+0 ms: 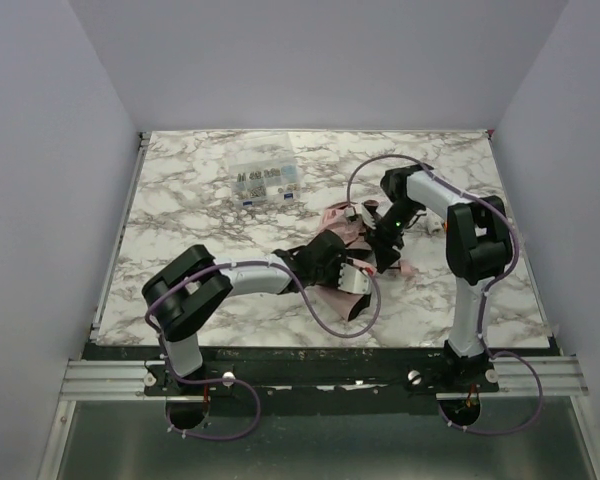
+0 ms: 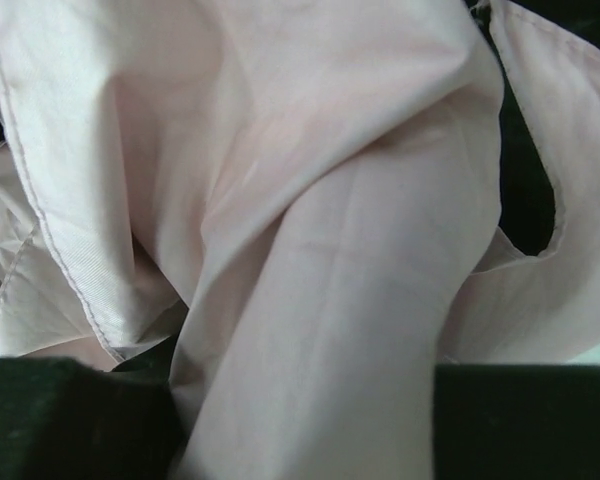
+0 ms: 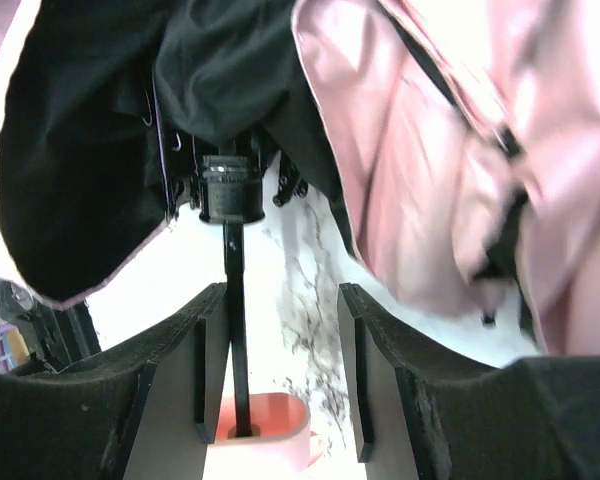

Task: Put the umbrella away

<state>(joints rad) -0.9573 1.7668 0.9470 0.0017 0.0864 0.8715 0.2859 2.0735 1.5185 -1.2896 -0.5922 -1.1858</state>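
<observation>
umbrella (image 1: 332, 236) sits centre-frame in the top view, between both arms. left gripper (image 2: 305, 405) pinches a canopy fold (image 2: 330, 300). right gripper (image 3: 280, 335) jaws apart, straddling the black shaft (image 3: 236, 320), which runs lengthwise between them down to the handle (image 3: 270, 428).

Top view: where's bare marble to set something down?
Free: between the clear plastic compartment box and the marble table's left edge; far-right corner beyond the right arm. Crowded: centre, it and the left arm over the pale pink fabric folding umbrella.

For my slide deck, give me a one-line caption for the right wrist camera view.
Right tool open around the thin black shaft of the umbrella, pink handle below, canopy bunched above.
</observation>
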